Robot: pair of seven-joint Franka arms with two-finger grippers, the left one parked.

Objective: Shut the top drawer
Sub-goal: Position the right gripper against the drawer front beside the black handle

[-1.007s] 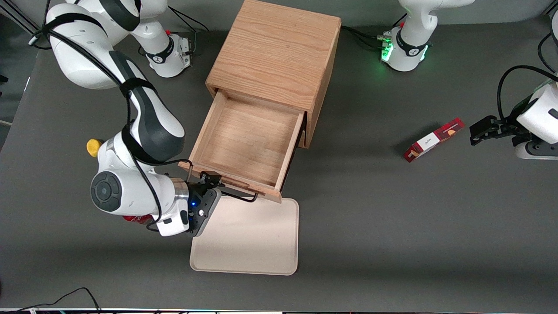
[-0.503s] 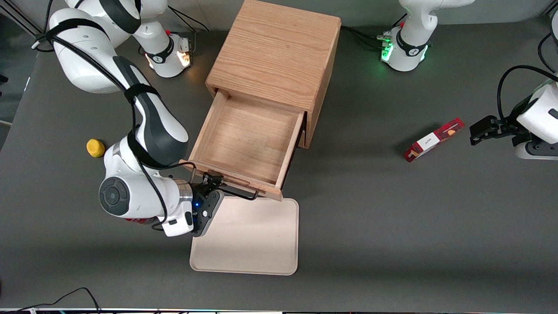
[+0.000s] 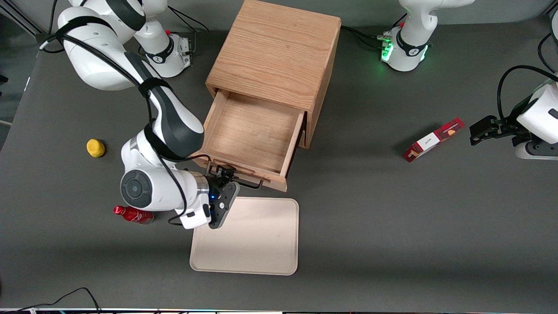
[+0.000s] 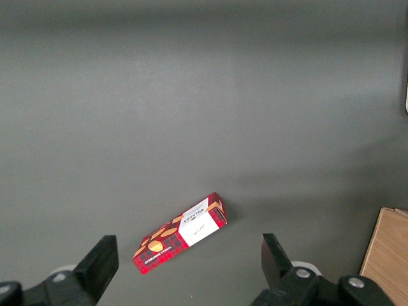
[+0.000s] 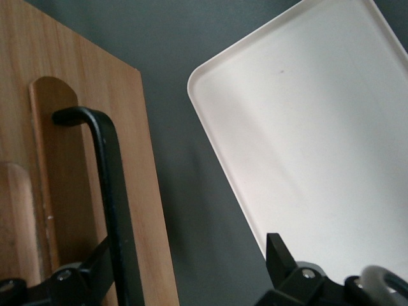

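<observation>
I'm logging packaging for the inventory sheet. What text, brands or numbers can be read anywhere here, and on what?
Red plaid box: print on its white label, too small to read.
Red bottle: no readable label.
Top drawer, cream tray, yellow object: no text.
Pincer, at the drawer's black handle: no markings readable.

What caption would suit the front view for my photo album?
Right arm's gripper at the black handle of the half-open top drawer, just above a beige tray.
</observation>
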